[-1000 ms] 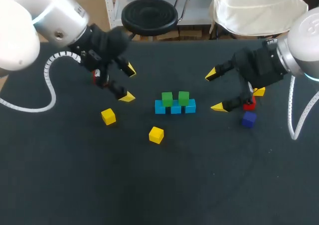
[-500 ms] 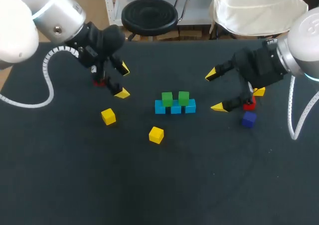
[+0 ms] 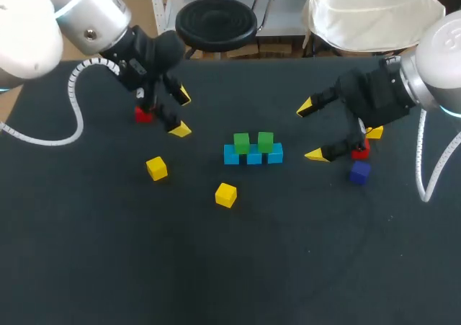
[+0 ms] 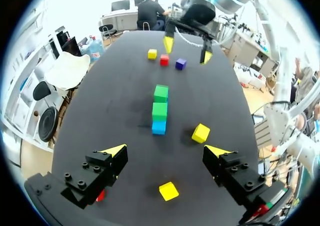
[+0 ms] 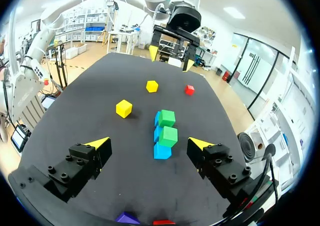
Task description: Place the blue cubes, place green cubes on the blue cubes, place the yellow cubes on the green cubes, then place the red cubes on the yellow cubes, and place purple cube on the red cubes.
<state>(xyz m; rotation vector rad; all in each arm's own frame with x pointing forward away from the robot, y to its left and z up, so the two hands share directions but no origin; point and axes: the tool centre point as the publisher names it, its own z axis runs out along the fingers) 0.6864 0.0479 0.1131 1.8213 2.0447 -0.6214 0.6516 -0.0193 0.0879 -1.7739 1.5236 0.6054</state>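
Left claw (image 3: pixel 181 112) hangs open and empty beside a red cube (image 3: pixel 144 114); right claw (image 3: pixel 310 131) is open too. Best next: straddle the near yellow cube (image 3: pixel 156 168) squarely, then centre it on the greens (image 3: pixel 241 143) atop the blues (image 3: pixel 253 156).

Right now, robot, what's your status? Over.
Open, empty: left end effector, right end effector. Two greens on blues. Yellows unstacked, nothing blocking them.

We see bright, even light coming from above. The dark table (image 3: pixel 216 267) soaks it up. Small, soft shadows lie right beside the blue cubes (image 3: pixel 253 157). Well apart from them, our left arm (image 3: pixel 29 37) shines white.
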